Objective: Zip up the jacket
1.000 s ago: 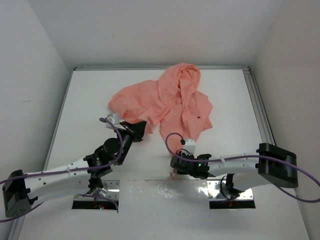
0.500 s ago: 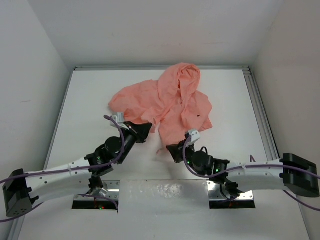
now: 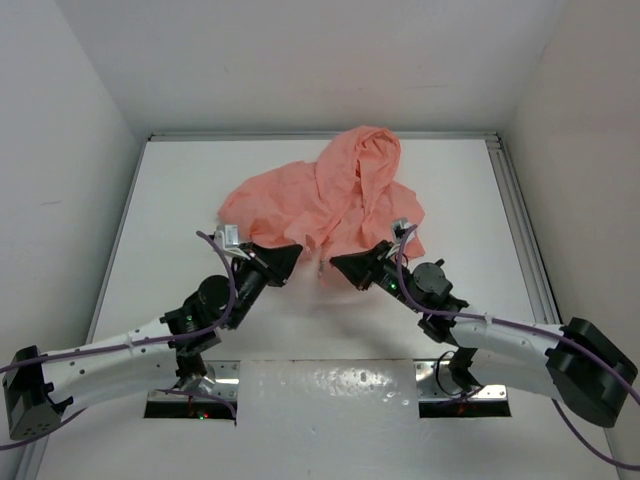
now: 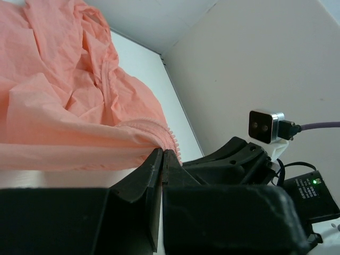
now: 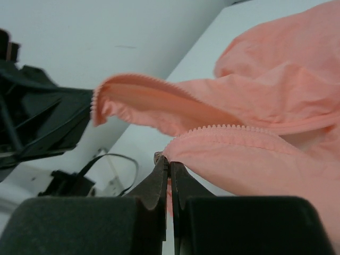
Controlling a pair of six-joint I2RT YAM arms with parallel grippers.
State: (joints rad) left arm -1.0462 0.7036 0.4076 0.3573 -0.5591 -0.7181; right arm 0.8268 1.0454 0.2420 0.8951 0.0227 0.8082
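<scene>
Left end effector [image 4: 162, 152] and right end effector [image 5: 169, 160] each clench the jacket [image 3: 340, 195] edge.

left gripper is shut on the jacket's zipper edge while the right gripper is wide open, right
No, the right gripper isn't open. The right wrist view shows its jaws closed on a toothed zipper edge of the jacket. The left gripper is shut on the zipper edge, as you said.
</scene>
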